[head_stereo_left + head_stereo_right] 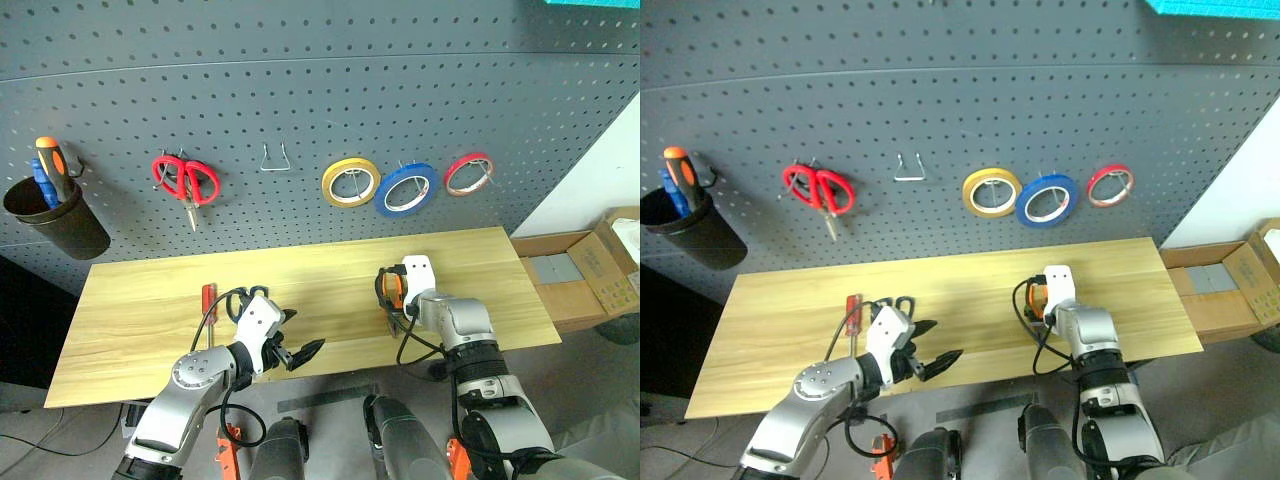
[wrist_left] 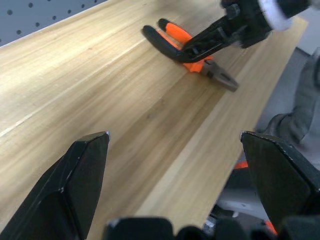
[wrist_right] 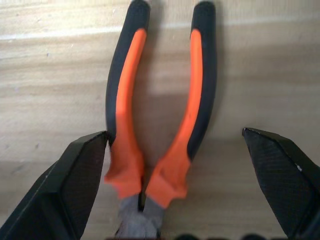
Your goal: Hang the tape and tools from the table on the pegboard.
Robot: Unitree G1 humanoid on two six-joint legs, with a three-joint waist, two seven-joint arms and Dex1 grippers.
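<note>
Pegboard (image 1: 300, 90) carries the blue tape (image 1: 405, 189). On the table (image 1: 130, 300), the right gripper (image 3: 175, 195) spreads wide around the pliers (image 3: 150, 125) about midway between the front and back edges; the left gripper (image 1: 300, 352) gapes empty beside the scissors (image 1: 243, 299) and screwdriver (image 1: 208, 305).

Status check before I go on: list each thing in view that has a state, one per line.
Blue tape: hung on the pegboard.
Pliers: flat on the table, handles spread, between the right tool's open fingers, not gripped.
Red-handled screwdriver: lying on the table.
Dark-handled scissors: lying on the table.
Left tool: open, empty.
Right tool: open.
</note>
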